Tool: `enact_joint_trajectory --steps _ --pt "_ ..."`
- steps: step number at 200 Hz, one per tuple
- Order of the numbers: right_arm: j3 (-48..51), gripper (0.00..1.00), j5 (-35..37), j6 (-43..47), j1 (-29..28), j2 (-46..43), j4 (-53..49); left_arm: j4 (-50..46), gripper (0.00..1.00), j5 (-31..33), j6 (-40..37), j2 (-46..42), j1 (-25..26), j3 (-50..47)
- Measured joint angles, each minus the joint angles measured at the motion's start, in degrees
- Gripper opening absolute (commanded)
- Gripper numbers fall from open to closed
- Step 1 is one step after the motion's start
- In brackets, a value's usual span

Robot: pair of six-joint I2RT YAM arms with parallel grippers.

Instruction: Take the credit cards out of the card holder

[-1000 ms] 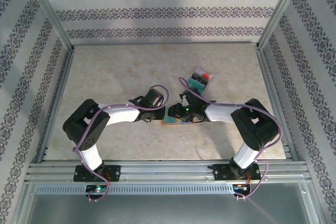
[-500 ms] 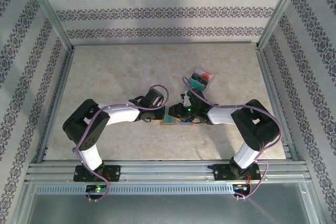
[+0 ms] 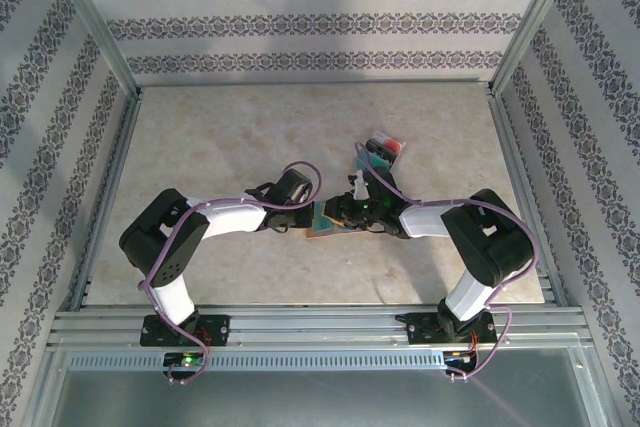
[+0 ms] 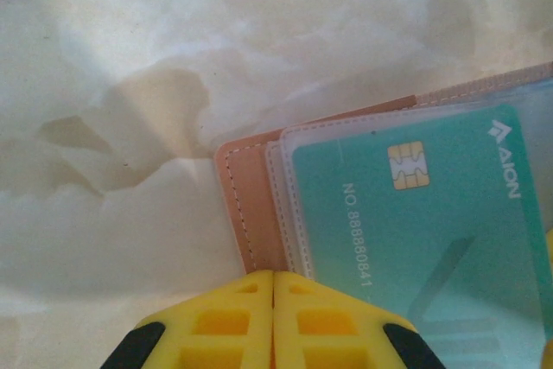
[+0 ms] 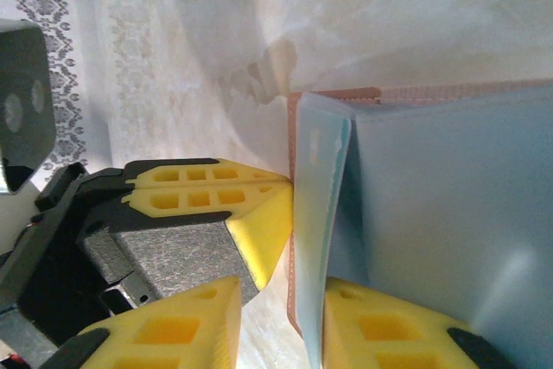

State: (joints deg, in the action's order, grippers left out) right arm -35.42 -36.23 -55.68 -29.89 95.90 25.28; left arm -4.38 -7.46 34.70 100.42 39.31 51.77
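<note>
This looks like a robot test cell in a laboratory. The desk (image 3: 230, 127) has a pale top that resembles marble, and it is closed in on three sides. Behind it and at its left and right stand flat walls (image 3: 320, 17) covered with striped paper in a grey ornament, like a backdrop. Bare aluminium posts (image 3: 95, 19) rise from the far corners of the desk along the edges of these walls. Along the near edge of the desk run aluminium rails (image 3: 320, 325). A left arm (image 3: 165, 247) and a right arm (image 3: 495, 247), both white and black, are bolted there side by side. Purple cables (image 3: 299, 164) loop along the arms above the desk. In front of the rails, on the side away from the desk, lies a slotted metal strip (image 3: 300, 359).
</note>
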Motion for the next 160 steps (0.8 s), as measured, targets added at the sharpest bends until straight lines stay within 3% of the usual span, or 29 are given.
enact_joint_trajectory --steps 105,160 --pt "3.91 0.27 -1.79 -2.97 3.56 0.00 7.10 -0.33 0.09 0.04 0.00 0.04 0.00 0.20" --pt "5.20 0.17 -2.01 -4.02 4.68 0.00 9.03 -0.42 0.09 0.17 0.00 0.04 0.00 0.24"
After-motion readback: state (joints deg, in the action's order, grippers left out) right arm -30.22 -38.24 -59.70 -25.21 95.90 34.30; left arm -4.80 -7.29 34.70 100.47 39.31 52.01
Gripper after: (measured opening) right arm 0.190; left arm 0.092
